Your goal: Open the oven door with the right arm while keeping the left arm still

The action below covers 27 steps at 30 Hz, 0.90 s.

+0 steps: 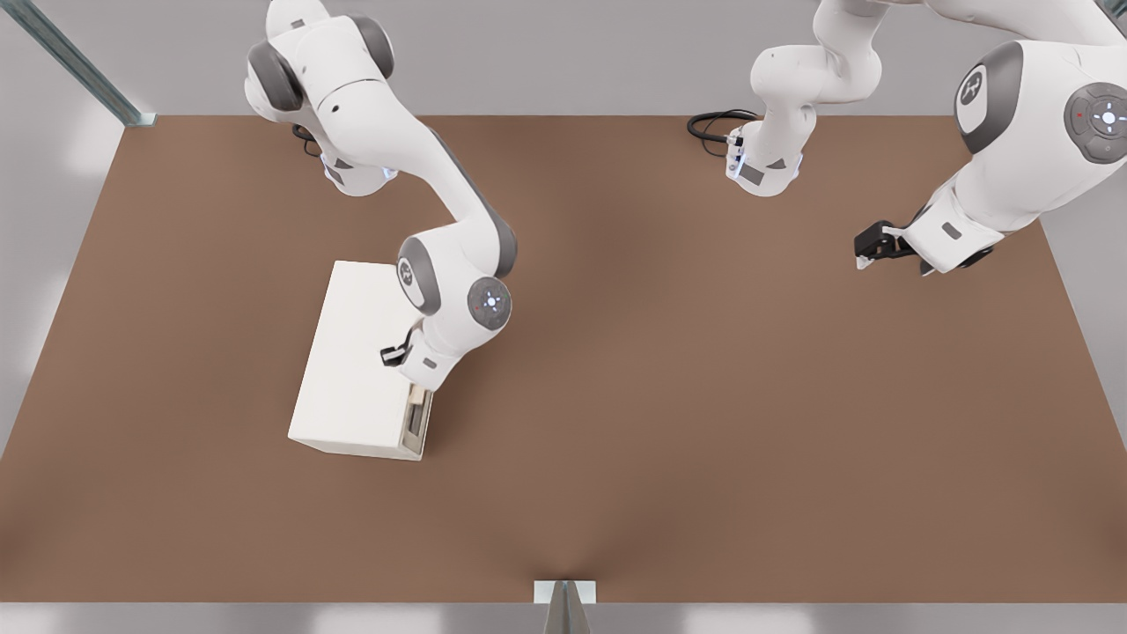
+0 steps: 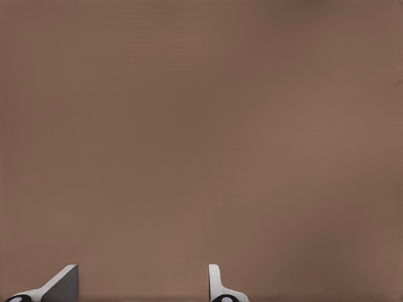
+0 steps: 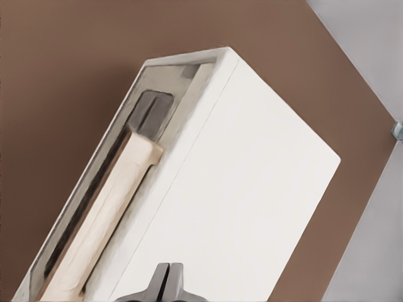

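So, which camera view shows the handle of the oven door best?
The right wrist view: the pale wooden handle runs along the oven door, with the shut gripper over the oven. The front view shows only a sliver under the arm. The left wrist view shows none.

Front view overhead; right wrist close above oven (image 3: 252, 189)

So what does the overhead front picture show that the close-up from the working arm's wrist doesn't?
Only the front view shows the whole brown table and the working arm reaching over the oven. Only the right wrist view shows the oven door clearly, closed, with its pale wooden handle, and the gripper with fingers together above the oven's top. Both show the cream oven sitting on the table.
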Available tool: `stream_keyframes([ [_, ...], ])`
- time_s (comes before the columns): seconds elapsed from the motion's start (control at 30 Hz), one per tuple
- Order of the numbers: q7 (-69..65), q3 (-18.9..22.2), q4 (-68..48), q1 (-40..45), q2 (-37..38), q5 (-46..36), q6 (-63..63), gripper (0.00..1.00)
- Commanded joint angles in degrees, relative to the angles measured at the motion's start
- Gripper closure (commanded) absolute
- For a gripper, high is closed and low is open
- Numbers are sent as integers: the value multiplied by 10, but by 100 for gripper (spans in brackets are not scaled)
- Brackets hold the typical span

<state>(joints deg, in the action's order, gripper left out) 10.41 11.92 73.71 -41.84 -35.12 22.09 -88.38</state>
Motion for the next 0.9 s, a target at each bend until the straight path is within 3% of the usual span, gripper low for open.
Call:
stream_keyframes([
  [0.0, 132, 0, -5, -7, -8, 1, -22, 79],
  [0.87, 124, 0, 13, -14, -37, 5, -33, 79],
])
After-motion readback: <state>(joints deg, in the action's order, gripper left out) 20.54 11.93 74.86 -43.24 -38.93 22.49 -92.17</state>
